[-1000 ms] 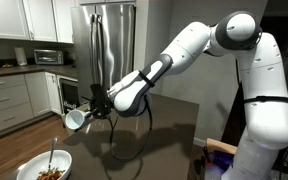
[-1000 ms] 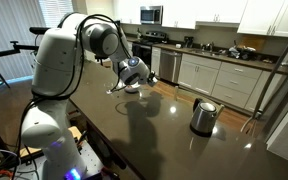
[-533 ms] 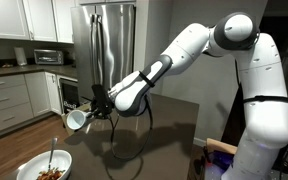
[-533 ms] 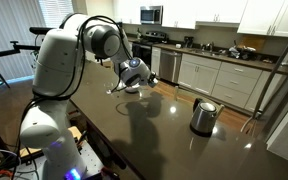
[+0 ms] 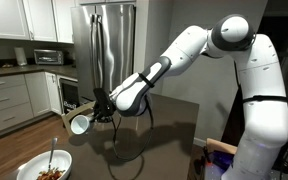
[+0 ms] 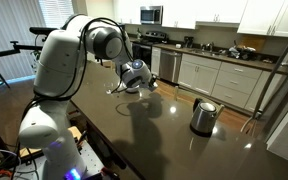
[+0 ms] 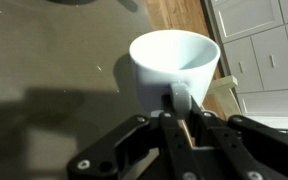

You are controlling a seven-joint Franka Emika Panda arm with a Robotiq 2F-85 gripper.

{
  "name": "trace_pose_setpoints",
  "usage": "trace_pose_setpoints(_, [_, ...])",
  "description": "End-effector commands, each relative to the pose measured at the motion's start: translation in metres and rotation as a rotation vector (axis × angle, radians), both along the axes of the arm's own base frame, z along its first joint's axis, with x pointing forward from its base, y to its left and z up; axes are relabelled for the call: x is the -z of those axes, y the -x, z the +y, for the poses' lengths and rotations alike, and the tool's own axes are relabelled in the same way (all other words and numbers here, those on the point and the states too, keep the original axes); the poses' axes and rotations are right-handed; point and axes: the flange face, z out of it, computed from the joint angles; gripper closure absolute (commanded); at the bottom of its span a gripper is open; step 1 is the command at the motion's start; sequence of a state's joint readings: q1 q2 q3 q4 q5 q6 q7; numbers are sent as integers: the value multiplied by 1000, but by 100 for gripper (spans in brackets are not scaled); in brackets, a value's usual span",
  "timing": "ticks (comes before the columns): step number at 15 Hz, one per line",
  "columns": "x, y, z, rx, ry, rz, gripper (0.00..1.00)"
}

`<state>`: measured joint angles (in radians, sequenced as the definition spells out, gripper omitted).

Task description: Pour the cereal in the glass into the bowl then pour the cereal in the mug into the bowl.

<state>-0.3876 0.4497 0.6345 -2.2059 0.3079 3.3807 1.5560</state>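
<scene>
The mug (image 5: 80, 124) hangs in the air, grasped by its handle (image 7: 179, 98) in the clenched claw (image 5: 93, 116). In an exterior view the claw sits at 2 o'clock of the mug. The mug is tipped over, its long axis running from 2 to 8 o'clock with the mouth toward 8. The bowl (image 5: 26, 168), holding cereal (image 5: 52, 174) and a spoon (image 5: 52, 155), lies lower down at 7 o'clock, well apart. In the wrist view the mug stands at 12 o'clock of the claw, its inside white.

Extended arm (image 5: 174, 55), pincer (image 7: 179, 100) clamped
</scene>
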Motion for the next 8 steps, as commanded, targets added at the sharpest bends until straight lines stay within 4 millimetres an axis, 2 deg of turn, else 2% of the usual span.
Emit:
trace_pose_setpoints(1, [-3, -8, -18, 48, -90, 62, 92])
trace_pose_setpoints(8, [4, -11, -58, 126, -277, 137, 92])
